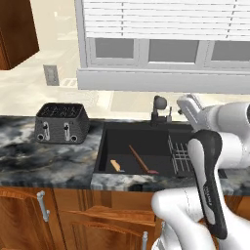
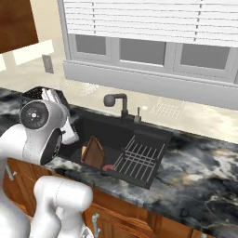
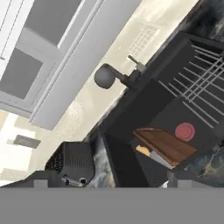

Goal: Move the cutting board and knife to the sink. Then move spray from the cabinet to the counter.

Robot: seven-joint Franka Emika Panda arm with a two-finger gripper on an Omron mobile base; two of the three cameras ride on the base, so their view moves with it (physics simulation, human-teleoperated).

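1. Dark marble-look surface (image 2: pixel 204 172) with grey and white veins is seen above reddish-brown wooden drawers (image 1: pixel 29 215), below a white-framed window with slatted blinds (image 1: pixel 166 19).
2. Within the surface, a near-black rectangular recessed sink (image 1: pixel 124 141) is set, with a dark faucet (image 2: pixel 118 104) at its back edge and a wire rack (image 2: pixel 139 158) in its right part.
3. The jaws (image 3: pixel 107 183) are held wide apart above the sink, with nothing between them; only the two small dark tips (image 3: pixel 40 183) are visible in the hand view.
4. Ahead of and below the jaws, the flat brown wooden cutting board (image 3: pixel 168 146) is seen leaning tilted inside the basin, near a round red drain (image 3: pixel 184 131).
5. Just beside the board, the small knife with a light orange-tan handle (image 3: pixel 144 150) lies on the basin floor.
6. To one side of the jaws, a black slotted toaster (image 1: pixel 61 122) stands on the surface, well apart from the sink.
7. A reddish-brown wooden wall cabinet (image 1: pixel 17 31) hangs far from the jaws, at upper left.
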